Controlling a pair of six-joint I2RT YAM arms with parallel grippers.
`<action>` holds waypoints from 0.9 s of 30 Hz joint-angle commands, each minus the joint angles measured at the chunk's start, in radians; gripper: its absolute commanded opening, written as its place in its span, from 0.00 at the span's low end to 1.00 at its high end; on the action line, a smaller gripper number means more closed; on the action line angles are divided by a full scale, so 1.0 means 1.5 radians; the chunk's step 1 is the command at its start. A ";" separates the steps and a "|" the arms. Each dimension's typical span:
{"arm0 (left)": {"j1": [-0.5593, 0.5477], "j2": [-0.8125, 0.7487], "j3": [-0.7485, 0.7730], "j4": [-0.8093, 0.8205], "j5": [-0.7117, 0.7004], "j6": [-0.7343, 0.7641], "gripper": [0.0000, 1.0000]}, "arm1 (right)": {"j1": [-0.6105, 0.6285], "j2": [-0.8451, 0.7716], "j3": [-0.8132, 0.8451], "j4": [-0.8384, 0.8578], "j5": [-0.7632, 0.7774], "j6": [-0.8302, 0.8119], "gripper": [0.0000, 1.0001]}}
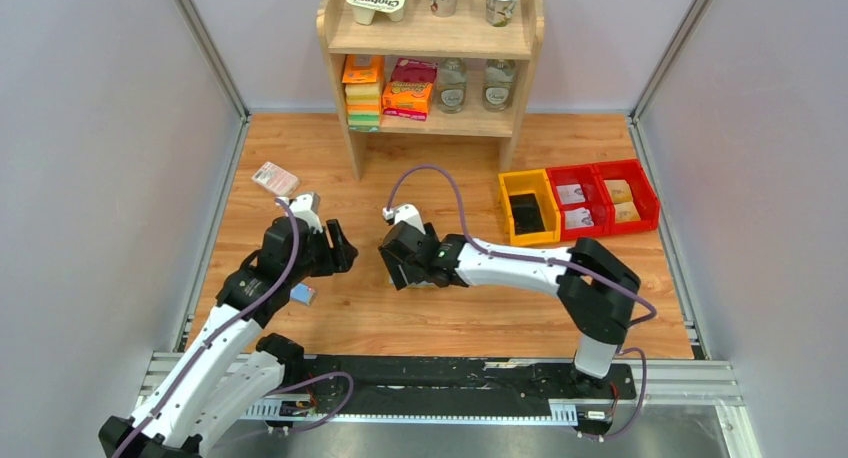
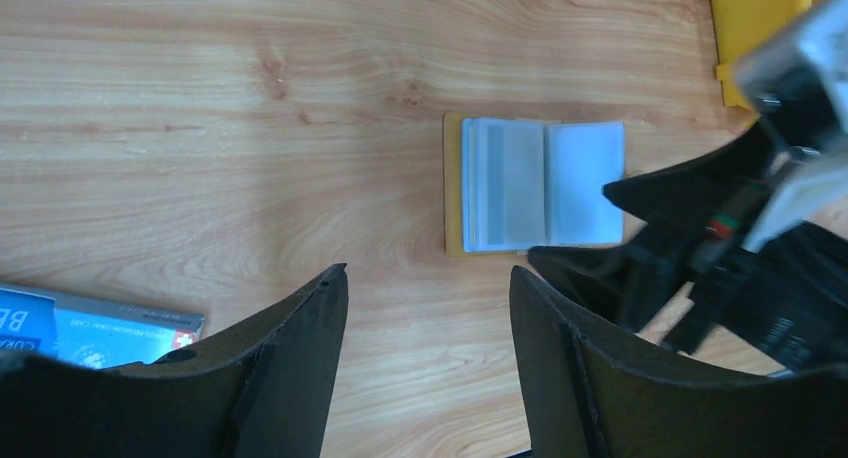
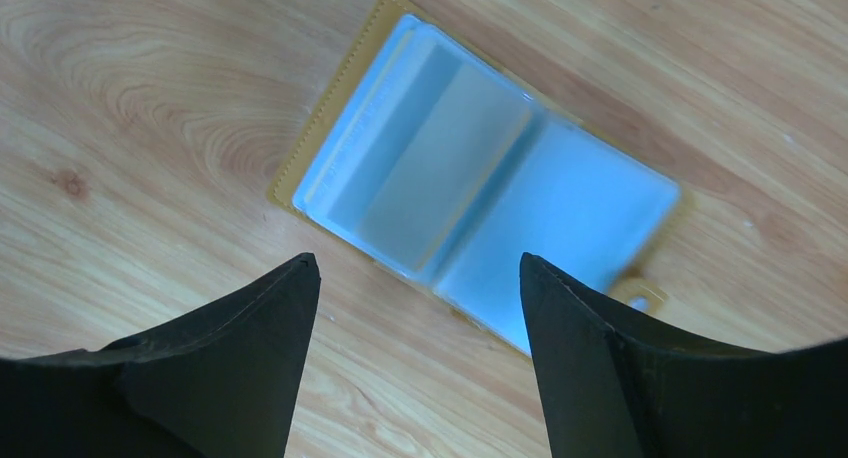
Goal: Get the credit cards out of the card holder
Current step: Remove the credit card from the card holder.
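Note:
The card holder (image 3: 480,198) lies open and flat on the wooden table, with a tan rim and grey-blue inner panels. Whether credit cards sit in its pockets cannot be told. My right gripper (image 3: 420,268) hangs open just above the holder's near edge, nothing between its fingers. In the top view this gripper (image 1: 398,268) covers the holder. My left gripper (image 2: 428,278) is open and empty, a short way to the left of the card holder (image 2: 535,185). A flat blue printed card-like piece (image 2: 90,328) lies on the table beside the left gripper (image 1: 343,246).
A pink-white packet (image 1: 275,178) lies at the back left. A wooden shelf (image 1: 430,38) with boxes, jars and cups stands at the back. To the right are a yellow bin (image 1: 527,183) and two red bins (image 1: 600,173). Grey walls close both sides.

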 commanded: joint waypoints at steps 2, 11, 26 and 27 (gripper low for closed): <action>0.001 -0.042 0.002 -0.047 -0.028 -0.008 0.68 | 0.013 0.074 0.075 0.032 0.005 0.012 0.77; 0.001 -0.055 0.000 -0.059 -0.015 -0.016 0.68 | 0.023 0.148 0.096 0.001 0.049 0.017 0.73; 0.000 -0.007 -0.011 0.009 0.060 -0.024 0.68 | -0.014 0.057 -0.082 0.133 -0.035 0.011 0.30; 0.001 -0.006 -0.012 0.017 0.065 -0.026 0.68 | -0.018 0.049 -0.093 0.145 -0.041 0.010 0.28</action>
